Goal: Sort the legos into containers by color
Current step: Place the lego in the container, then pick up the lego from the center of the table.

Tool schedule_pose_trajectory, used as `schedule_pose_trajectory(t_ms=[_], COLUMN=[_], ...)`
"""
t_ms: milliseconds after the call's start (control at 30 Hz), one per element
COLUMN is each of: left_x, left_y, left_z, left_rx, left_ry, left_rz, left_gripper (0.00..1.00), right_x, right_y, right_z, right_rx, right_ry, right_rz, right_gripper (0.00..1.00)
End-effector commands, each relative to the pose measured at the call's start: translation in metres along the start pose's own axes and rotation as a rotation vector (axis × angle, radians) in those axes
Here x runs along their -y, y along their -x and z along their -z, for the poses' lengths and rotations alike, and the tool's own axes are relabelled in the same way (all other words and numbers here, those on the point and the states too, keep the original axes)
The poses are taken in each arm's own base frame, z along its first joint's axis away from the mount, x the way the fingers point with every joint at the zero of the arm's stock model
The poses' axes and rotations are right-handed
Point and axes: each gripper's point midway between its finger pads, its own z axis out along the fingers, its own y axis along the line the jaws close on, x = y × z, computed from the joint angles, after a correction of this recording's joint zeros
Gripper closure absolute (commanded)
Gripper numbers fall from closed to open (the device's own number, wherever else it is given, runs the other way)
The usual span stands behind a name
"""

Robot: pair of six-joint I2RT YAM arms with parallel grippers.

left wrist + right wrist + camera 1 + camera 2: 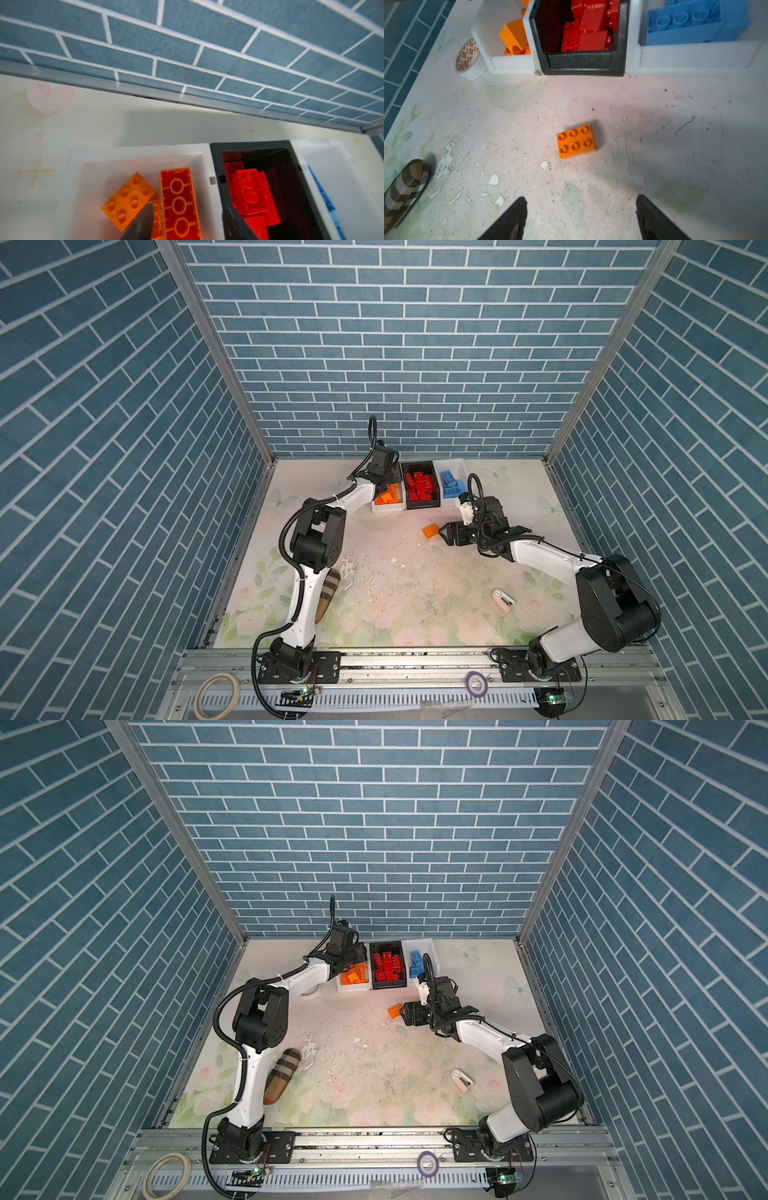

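Left gripper [187, 207] hovers over the white bin [141, 151] — jaws parted, empty. Right gripper [581, 198] stands wide, empty — an orange brick [577, 141] lies just ahead.

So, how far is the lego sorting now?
Done: red bricks in the black bin, blue bricks in a white bin, orange bricks in the other white bin. In hand: nothing; left pincer and right pincer are open. Left: one loose orange brick on the table.

Blue brick-pattern walls [395, 344], worn floral tabletop [395, 593], aluminium front rail [415, 662].
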Motion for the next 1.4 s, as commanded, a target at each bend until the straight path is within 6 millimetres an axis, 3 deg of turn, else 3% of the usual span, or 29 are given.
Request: schedule_pose_trajectory(t_ms=[0, 167, 333, 600, 867, 1100, 1367], left_x=[0.005, 0.004, 0.001, -0.027, -0.055, -0.079, -0.095], left_y=[0.014, 0.016, 0.006, -0.034, -0.067, -0.083, -0.097], left_z=[0.008, 0.025, 0.056, 0.12, 0.167, 0.2, 0.22], left_rx=[0.017, 0.0, 0.01, 0.043, 0.042, 0.059, 0.073], left_ry=[-0.016, -0.009, -0.043, -0.059, -0.017, 0.053, 0.079], left_rz=[0.004, -0.002, 0.023, 0.081, 0.103, 0.097, 0.113], left_gripper=[0.31, 0.26, 0.22, 0.16, 0.12, 0.11, 0.11], right_x=[0.003, 0.005, 0.005, 0.0, -0.004, -0.005, -0.006], right_y=[0.002, 0.003, -0.001, -0.004, -0.015, -0.025, -0.02], right_z=[-0.006, -0.021, -0.042, -0.072, -0.091, -0.102, -0.104], right_rx=[-0.027, -0.073, -0.124, -0.183, -0.231, -0.262, -0.25], right_ry=[-0.028, -0.052, -0.107, -0.145, -0.174, -0.19, -0.194], right_rz=[0.078, 0.131, 0.215, 0.283, 0.33, 0.348, 0.339], right_gripper=[0.15, 0.16, 0.16, 0.2, 0.25, 0.31, 0.46])
